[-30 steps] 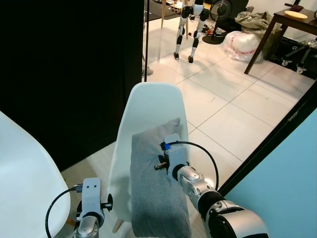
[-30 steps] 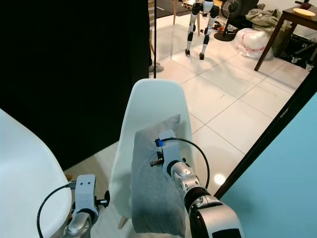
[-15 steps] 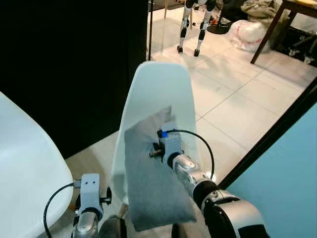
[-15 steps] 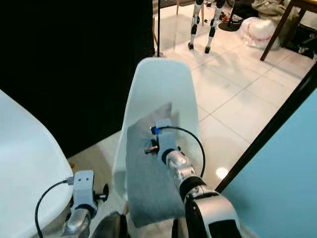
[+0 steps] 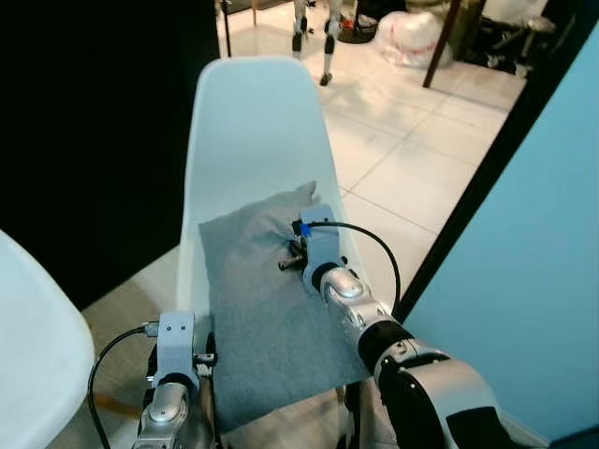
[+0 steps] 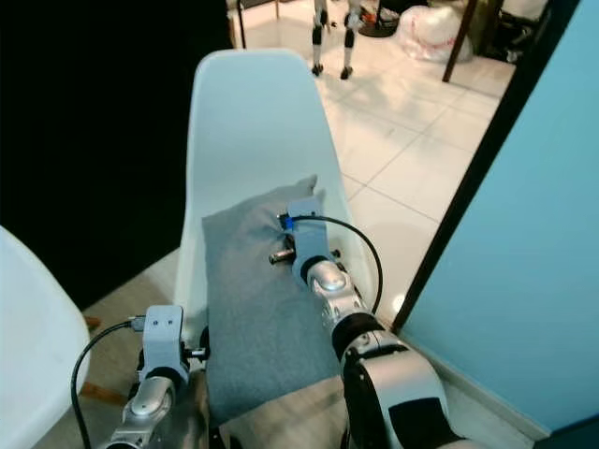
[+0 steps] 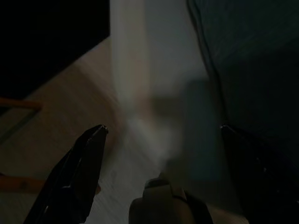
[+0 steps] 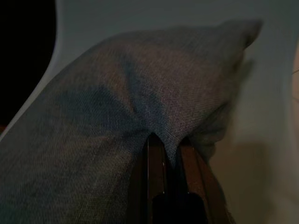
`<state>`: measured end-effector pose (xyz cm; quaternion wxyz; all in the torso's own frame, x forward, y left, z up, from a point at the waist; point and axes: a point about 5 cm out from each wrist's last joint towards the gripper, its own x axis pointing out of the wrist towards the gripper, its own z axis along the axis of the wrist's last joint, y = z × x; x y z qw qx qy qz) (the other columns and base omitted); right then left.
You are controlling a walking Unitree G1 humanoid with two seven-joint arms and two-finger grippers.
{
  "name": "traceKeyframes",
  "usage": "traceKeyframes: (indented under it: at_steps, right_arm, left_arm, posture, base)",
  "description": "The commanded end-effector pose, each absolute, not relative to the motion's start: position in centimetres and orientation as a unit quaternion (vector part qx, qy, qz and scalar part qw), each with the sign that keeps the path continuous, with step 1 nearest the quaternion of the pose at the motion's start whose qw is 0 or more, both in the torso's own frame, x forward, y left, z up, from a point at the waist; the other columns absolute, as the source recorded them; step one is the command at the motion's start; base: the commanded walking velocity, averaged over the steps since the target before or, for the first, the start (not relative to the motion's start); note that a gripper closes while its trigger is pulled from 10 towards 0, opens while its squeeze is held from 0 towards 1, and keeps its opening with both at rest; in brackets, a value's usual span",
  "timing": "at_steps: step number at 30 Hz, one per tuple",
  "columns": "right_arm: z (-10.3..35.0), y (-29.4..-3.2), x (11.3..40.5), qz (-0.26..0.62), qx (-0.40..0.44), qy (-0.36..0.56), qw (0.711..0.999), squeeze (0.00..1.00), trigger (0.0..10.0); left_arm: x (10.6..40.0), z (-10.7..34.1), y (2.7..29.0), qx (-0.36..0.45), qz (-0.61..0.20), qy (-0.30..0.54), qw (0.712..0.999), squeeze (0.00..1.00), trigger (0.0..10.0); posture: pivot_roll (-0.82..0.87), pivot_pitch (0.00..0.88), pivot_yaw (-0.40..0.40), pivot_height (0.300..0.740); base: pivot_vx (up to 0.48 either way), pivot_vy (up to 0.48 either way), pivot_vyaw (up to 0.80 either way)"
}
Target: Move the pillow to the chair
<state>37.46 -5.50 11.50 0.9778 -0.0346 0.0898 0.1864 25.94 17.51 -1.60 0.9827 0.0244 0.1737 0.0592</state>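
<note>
A grey pillow lies across the seat of a white chair, its far corner bunched up against the lower part of the chair's backrest. The right gripper has its two black fingers pressed nearly together, pinching a fold of the pillow's fabric close to that bunched corner; the cloth puckers into creases that fan out from the jaws. Beyond the jaws the pale chair shell rises behind the pillow.

The left gripper sits low beside the chair, its fingers spread wide apart and holding nothing. Between its jaws lie blurred pale wooden floor and the white edge of the chair, with the dark side of the pillow just off to one side.

A second white chair stands near the robot's left. Past the chair back lies a white tiled floor.
</note>
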Motion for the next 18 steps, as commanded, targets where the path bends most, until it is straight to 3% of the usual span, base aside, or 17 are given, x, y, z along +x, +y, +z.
traceKeyframes:
  at_steps: [1,13,16,18]
  right_arm:
    - [13.2,-5.2,38.1,0.187,-0.031,0.062,0.980,0.00,10.0]
    - [22.2,-3.5,40.4,0.195,0.119,-0.061,0.972,0.00,10.0]
    - [20.7,-3.4,40.2,0.187,0.091,-0.034,0.978,0.00,10.0]
    - [17.7,-3.3,39.5,0.177,0.007,0.012,0.984,0.00,10.0]
  left_arm:
    - [25.6,-1.8,17.0,0.030,0.048,0.174,0.983,0.00,10.0]
    - [25.1,-2.3,16.8,0.029,0.047,0.187,0.981,0.00,10.0]
    - [25.1,-2.3,16.8,0.029,0.048,0.187,0.981,0.00,10.0]
    - [25.0,-2.4,16.7,0.028,0.050,0.186,0.981,0.00,10.0]
  posture:
    - [0.09,0.140,-0.043,0.547]
    - [0.09,0.155,-0.043,0.547]
    - [0.09,0.155,-0.049,0.547]
    - [0.10,0.157,-0.052,0.547]
  base:
    - [0.000,0.000,0.00]
    - [0.000,0.000,0.00]
    - [0.000,0.000,0.00]
    - [0.000,0.000,0.00]
